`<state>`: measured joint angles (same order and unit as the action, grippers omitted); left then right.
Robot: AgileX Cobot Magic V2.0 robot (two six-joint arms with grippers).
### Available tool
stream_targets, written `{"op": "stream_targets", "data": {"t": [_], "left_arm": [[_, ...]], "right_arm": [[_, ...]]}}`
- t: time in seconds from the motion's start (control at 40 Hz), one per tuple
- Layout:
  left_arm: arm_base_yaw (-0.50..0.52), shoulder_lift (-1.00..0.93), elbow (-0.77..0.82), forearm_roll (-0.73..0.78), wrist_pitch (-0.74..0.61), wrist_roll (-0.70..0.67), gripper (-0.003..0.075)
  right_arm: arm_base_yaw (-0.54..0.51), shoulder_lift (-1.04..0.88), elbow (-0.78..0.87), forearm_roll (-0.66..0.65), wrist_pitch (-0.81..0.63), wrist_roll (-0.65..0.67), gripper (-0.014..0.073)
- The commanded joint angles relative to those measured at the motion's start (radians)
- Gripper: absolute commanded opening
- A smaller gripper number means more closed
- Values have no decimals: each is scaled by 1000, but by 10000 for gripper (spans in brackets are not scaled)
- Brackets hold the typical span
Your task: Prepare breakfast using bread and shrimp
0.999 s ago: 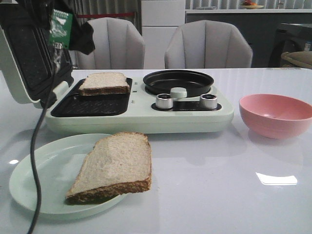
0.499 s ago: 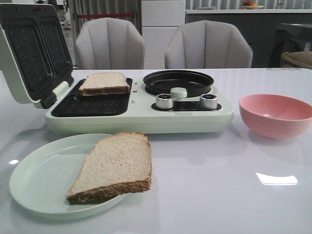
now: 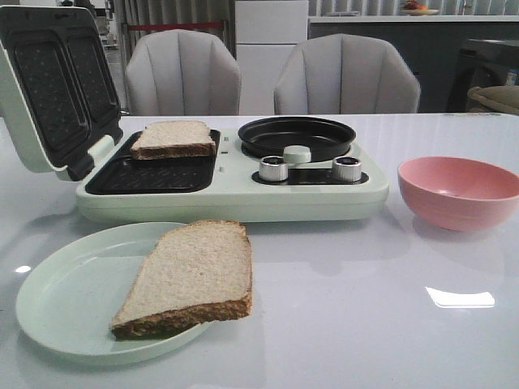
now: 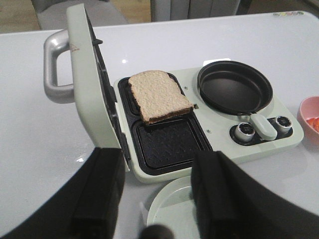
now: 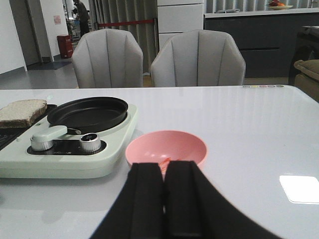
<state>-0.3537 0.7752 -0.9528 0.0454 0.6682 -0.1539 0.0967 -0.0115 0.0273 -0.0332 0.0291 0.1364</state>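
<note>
One bread slice point(image 3: 173, 138) lies on the far grill plate of the open sandwich maker point(image 3: 235, 198); it also shows in the left wrist view point(image 4: 158, 94). The second bread slice point(image 3: 190, 275) lies on a pale green plate point(image 3: 65, 292), overhanging its right rim. An orange shrimp piece point(image 5: 164, 160) shows inside the pink bowl point(image 5: 167, 147). My left gripper point(image 4: 157, 167) is open and empty, above the plate's rim point(image 4: 167, 206) at the maker's front edge. My right gripper point(image 5: 164, 172) is shut and empty, just in front of the bowl. Neither gripper shows in the front view.
The maker's lid point(image 3: 49, 89) stands open at the left, with a grey handle point(image 4: 52, 67). A black round pan point(image 3: 296, 136) and two silver knobs point(image 3: 273, 168) sit on its right half. The pink bowl point(image 3: 460, 190) stands right of it. Two grey chairs point(image 3: 345, 77) stand behind the table.
One second ago my left arm and its cable were at the lid in the front view's upper left; they have left that view. The lid stays open. Bread and bowl have not moved.
</note>
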Motion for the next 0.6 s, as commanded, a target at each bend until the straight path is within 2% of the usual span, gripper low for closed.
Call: {"op": "stream_targets", "data": {"t": [0.0, 0.4, 0.574], "left_arm": [[1, -116, 40, -7, -78, -11, 365], [1, -556, 371, 32, -89, -9, 365], [1, -687, 457, 55, -89, -9, 365]], "right_arm": [[-4, -18, -4, 2, -92, -6, 138], [-4, -18, -4, 2, -92, -6, 138], [-4, -18, -4, 2, -92, -6, 138]]}}
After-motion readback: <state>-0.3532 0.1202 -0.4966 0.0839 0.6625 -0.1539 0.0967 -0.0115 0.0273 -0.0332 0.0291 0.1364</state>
